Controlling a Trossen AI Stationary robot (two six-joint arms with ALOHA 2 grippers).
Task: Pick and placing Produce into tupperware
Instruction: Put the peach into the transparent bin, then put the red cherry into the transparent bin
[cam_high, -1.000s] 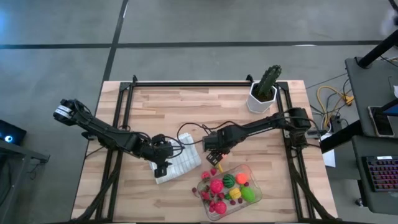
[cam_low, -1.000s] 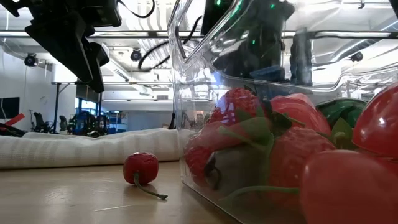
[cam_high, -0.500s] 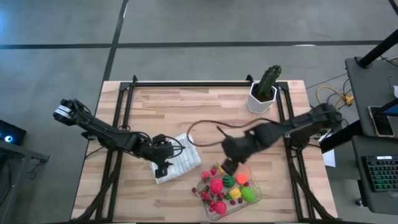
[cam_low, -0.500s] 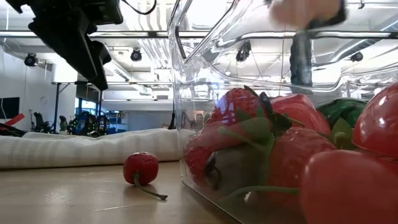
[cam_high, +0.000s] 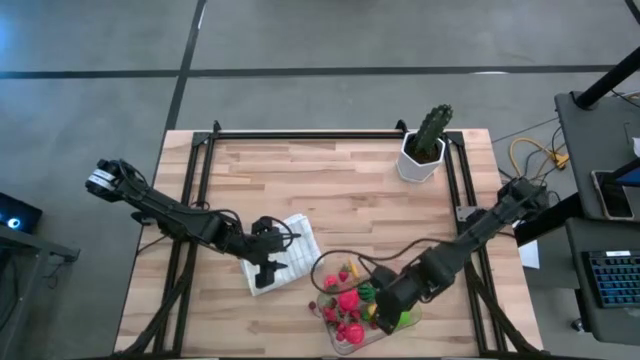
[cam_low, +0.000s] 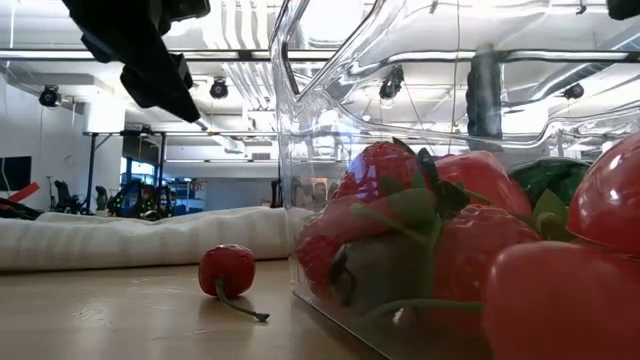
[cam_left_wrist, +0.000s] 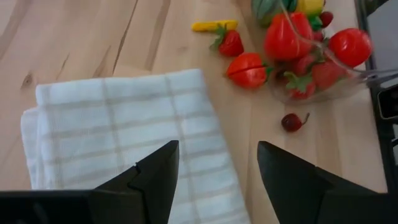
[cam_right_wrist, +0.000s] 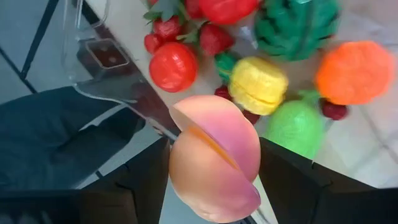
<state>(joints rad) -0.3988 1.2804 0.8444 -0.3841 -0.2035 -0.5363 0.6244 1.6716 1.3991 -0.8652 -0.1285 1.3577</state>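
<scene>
Right fingers (cam_right_wrist: 211, 163) gripping peach (cam_right_wrist: 214, 157), over tupperware (cam_high: 404, 318)

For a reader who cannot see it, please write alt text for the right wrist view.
The right gripper holds a pink-orange peach above the clear tupperware, which contains red strawberries, a yellow piece, an orange one and green ones.

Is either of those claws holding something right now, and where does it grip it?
The right claw holds a peach by its sides, over the tupperware. The left claw is open, holding nothing, above the cloth.
</scene>
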